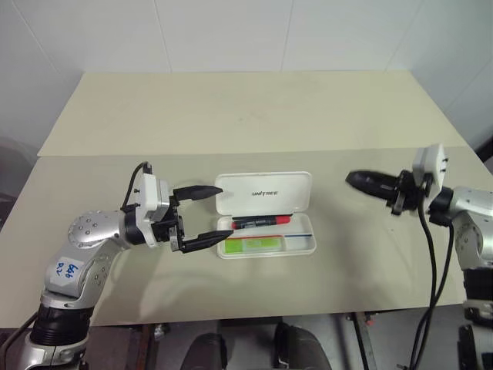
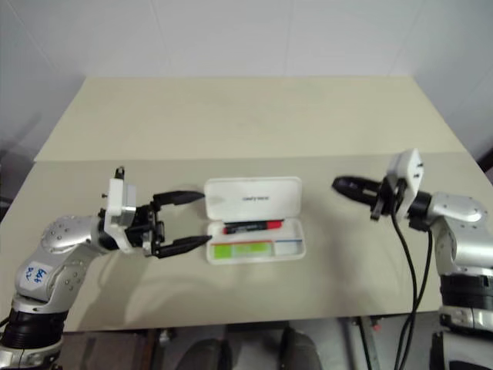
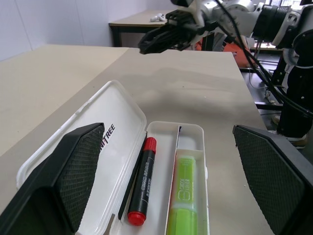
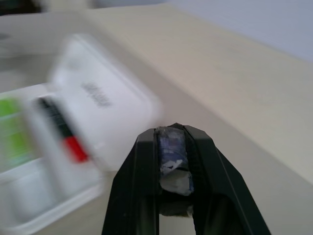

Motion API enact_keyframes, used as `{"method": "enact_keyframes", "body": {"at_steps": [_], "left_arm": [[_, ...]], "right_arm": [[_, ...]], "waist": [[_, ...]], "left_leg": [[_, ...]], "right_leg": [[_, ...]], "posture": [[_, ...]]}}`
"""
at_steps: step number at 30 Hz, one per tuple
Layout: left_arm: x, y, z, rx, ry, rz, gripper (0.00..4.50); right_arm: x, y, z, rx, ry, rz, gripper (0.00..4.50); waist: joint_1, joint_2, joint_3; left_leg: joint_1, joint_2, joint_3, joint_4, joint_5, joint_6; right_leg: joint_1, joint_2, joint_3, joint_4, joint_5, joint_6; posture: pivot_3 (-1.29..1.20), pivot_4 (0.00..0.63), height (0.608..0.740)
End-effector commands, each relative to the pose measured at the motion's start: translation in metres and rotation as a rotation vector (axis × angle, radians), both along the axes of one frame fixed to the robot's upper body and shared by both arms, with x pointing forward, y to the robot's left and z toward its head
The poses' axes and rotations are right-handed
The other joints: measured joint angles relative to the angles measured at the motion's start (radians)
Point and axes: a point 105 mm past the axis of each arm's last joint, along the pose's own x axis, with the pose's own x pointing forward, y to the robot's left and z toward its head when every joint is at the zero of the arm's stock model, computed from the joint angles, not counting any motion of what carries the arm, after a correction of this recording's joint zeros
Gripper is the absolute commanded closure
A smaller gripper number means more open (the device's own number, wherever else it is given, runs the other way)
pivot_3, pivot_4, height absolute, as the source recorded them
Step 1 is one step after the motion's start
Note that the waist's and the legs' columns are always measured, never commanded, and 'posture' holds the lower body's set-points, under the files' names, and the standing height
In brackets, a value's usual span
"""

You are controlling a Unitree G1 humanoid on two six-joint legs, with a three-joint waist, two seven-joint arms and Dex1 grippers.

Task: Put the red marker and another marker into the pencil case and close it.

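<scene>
Both markers lay in the open case [image 1: 266, 193]: red marker [image 1: 262, 222] beside green marker [image 1: 254, 244]. Left gripper [image 1: 208, 216], spread wide, sat just left of the case, nearer; right gripper [image 1: 362, 182] pressed together, well right.

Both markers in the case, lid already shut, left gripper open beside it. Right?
Not quite: the lid is open, as the left eye view shows. The red marker and green highlighter lie in the pencil case; left gripper is open beside it.
</scene>
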Motion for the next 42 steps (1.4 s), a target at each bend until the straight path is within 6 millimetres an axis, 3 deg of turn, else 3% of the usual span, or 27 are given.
{"method": "enact_keyframes", "body": {"at_steps": [1, 6, 11, 19, 31, 42], "left_arm": [[-0.007, -0.004, 0.004, -0.008, -0.037, -0.013, 0.0], [-0.01, -0.005, 0.003, -0.004, -0.019, -0.02, 0.0], [-0.011, -0.001, 0.004, 0.008, -0.016, -0.018, 0.0], [-0.016, 0.003, 0.003, 0.008, 0.0, 0.012, 0.0], [-0.025, 0.006, 0.003, 0.014, 0.006, 0.05, 0.0], [-0.024, 0.005, 0.005, 0.026, 0.0, 0.054, 0.0]], "right_arm": [[-0.012, 0.015, -0.001, -0.048, -0.006, 0.134, 4.09], [-0.012, 0.019, -0.013, -0.185, -0.033, 0.291, 4.09], [0.0, 0.034, -0.016, -0.196, -0.008, 0.379, 4.09], [-0.006, 0.058, -0.029, -0.163, 0.069, 0.478, 4.09], [-0.022, 0.057, -0.058, -0.141, 0.166, 0.482, 4.09], [-0.008, 0.065, -0.071, -0.12, 0.166, 0.445, 4.09]], "waist": [[-0.001, 0.0, 0.0], [0.0, -0.001, 0.0], [-0.004, 0.0, 0.0], [0.001, 0.0, 0.0], [0.001, -0.001, 0.0], [-0.001, -0.001, 0.0]], "left_leg": [[0.0, 0.0, 0.0, 0.0, 0.0, 0.0], [0.0, -0.001, 0.0, 0.001, 0.0, 0.0], [0.0, 0.0, 0.001, 0.001, 0.0, 0.0], [-0.001, 0.0, -0.001, 0.001, 0.0, 0.0], [-0.001, 0.0, -0.002, 0.001, 0.0, -0.001], [0.0, 0.0, -0.002, 0.001, 0.0, -0.001]], "right_leg": [[0.0, 0.0, 0.0, -0.001, 0.0, 0.0], [0.0, -0.001, 0.0, 0.0, 0.0, 0.0], [0.0, 0.0, 0.0, -0.001, 0.0, 0.0], [0.0, 0.0, -0.002, -0.001, 0.0, 0.0], [0.0, 0.0, -0.001, 0.0, 0.0, -0.001], [0.0, 0.001, -0.001, 0.0, 0.0, -0.001]], "posture": [[0.0, 0.15, 0.74], [0.0, 0.15, 0.74], [0.0, 0.15, 0.74], [0.0, 0.15, 0.74], [0.0, 0.15, 0.74], [0.0, 0.15, 0.74]]}}
